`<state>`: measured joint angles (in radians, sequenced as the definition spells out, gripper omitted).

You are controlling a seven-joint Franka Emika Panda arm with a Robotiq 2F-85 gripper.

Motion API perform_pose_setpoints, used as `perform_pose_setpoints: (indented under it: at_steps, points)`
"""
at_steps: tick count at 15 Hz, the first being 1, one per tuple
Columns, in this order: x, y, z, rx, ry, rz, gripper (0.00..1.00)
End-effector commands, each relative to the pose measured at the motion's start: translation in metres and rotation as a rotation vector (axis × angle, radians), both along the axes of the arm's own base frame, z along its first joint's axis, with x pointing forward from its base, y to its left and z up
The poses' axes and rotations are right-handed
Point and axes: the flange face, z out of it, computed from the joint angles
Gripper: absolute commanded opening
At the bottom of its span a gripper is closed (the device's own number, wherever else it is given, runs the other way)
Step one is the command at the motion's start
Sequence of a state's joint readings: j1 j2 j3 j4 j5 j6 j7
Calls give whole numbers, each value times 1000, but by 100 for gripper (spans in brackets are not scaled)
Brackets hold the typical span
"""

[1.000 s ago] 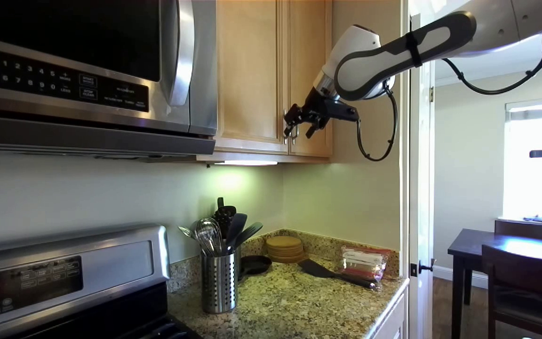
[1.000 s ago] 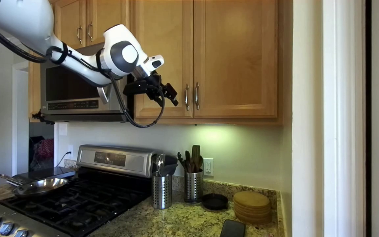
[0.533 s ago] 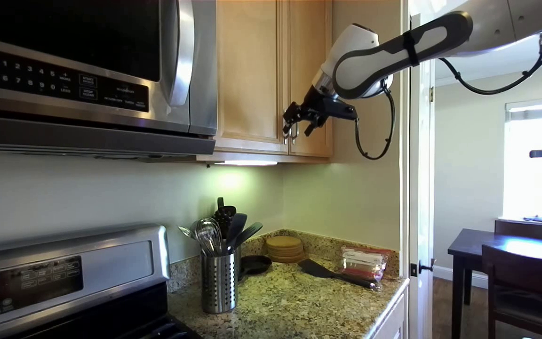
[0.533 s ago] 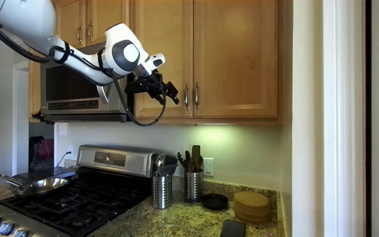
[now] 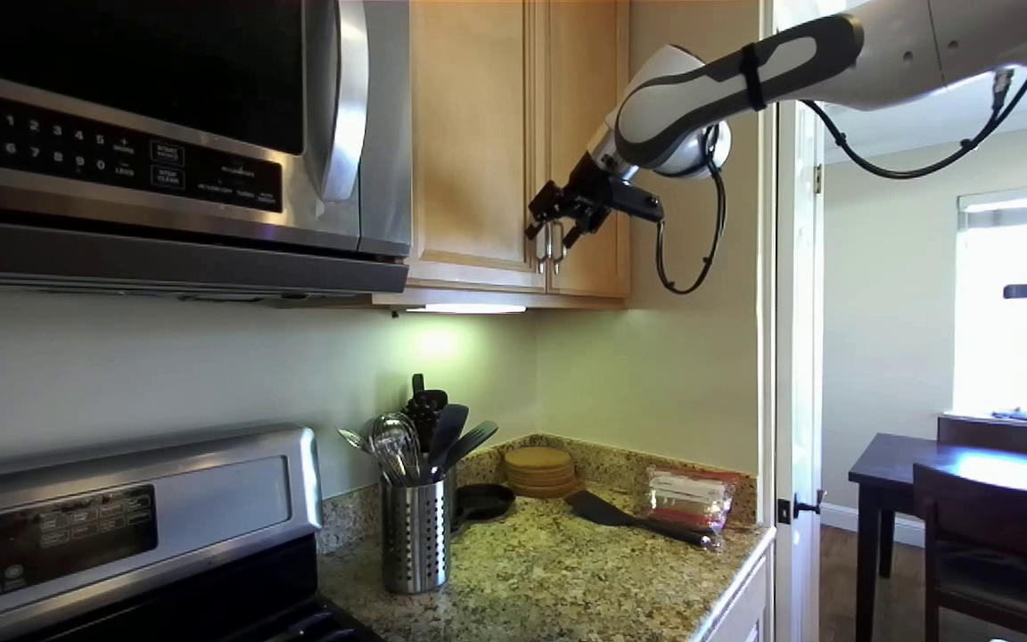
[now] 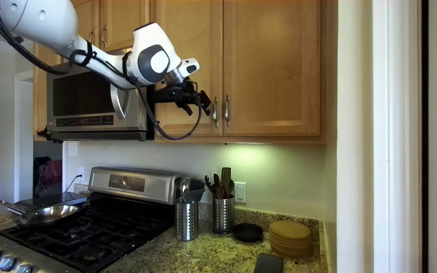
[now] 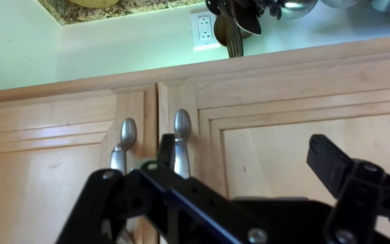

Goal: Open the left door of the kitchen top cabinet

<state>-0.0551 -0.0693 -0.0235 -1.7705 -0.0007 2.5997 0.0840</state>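
Wrist view: my hand [image 7: 247,156] is spread wide, its two black fingers [image 7: 330,166] well apart, one near the middle of the frame and one at the right. The left door [image 7: 276,145] is closed and fills the right side (things are upside down here, so the doors swap sides). Its silver handle [image 7: 182,142] shows just right of my finger near the middle, and my hand hides the part lower in the frame. I can't tell if they touch. The twin door [image 7: 46,189] is at the left, closed too, and a white wall socket [image 7: 204,28] is at the top.

In an exterior view, my arm [image 6: 157,60] stretches from the upper left, and the kitchen top cabinet [image 6: 229,57] fills the upper middle. My hand is just left of the left door's handle there. Down low, the bench [image 6: 211,258] holds two silver pots [image 6: 187,222] of kitchen tools [image 6: 225,180], and a pile of round tan things [image 6: 291,240] at the lower right. A stove [image 6: 101,239] and a shiny pan [image 6: 51,215] are at the lower left.
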Motion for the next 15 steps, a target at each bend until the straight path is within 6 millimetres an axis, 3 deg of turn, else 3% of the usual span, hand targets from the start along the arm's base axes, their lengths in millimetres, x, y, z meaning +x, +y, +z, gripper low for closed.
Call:
perform_pose_setpoints:
  at_steps: [1,6,9,10,11,15]
  points:
    - [14,-16,2,-26,-27,66,100]
    - [16,-38,8,-93,-67,124,100]
    - [16,-41,10,-71,-73,150,100]
    - [17,-42,10,-62,-76,158,83]
    - [17,-41,10,-49,-79,165,72]
    - [20,-45,6,-38,-95,179,47]
